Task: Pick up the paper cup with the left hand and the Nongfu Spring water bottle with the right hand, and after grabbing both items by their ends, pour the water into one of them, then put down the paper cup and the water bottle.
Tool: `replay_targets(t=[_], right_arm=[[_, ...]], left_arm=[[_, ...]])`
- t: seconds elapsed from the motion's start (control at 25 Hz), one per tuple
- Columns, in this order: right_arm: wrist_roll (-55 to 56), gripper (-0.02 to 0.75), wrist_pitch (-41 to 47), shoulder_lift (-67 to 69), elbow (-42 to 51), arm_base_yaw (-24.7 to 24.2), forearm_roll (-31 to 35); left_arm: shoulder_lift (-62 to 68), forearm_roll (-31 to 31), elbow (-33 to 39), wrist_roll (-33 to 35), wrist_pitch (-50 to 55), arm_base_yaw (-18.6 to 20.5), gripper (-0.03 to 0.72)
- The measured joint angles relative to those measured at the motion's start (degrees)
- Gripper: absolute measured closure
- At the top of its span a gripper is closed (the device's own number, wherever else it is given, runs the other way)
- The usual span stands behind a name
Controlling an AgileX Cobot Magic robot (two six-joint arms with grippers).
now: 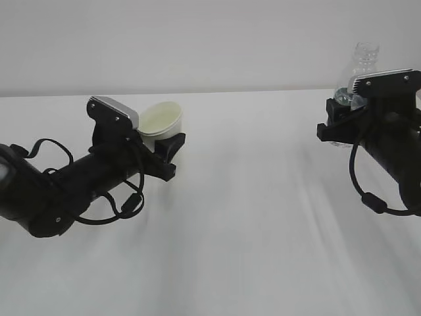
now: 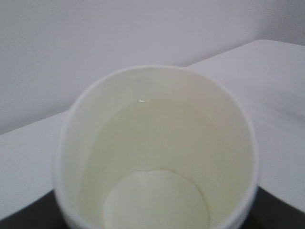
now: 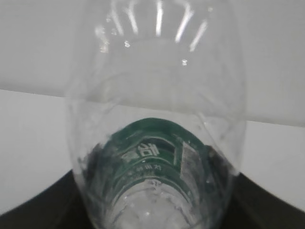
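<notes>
Left of bottle (image 1: 363,62) | left gripper (image 1: 164,146) clenched soft cup (image 1: 161,122) low | right gripper (image 1: 339,122) gripped slick bottle base, we judged.

White table (image 1: 230,230), plain matte top, runs to a pale wall at 12 o'clock. Soft shadows cross it at 9 and 3 o'clock. Cup and bottle look carried above it in the exterior view; whether either touches the surface cannot be told. Table edge shows in both wrist views.
</notes>
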Motion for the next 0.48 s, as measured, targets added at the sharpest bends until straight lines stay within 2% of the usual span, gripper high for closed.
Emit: replay_targets(t=[0.48], right_arm=[[0.0, 0.293, 0.0, 0.0, 0.0, 0.0, 0.2]], left_arm=[[0.0, 0.7, 0.0, 0.0, 0.7, 7.6, 0.249]])
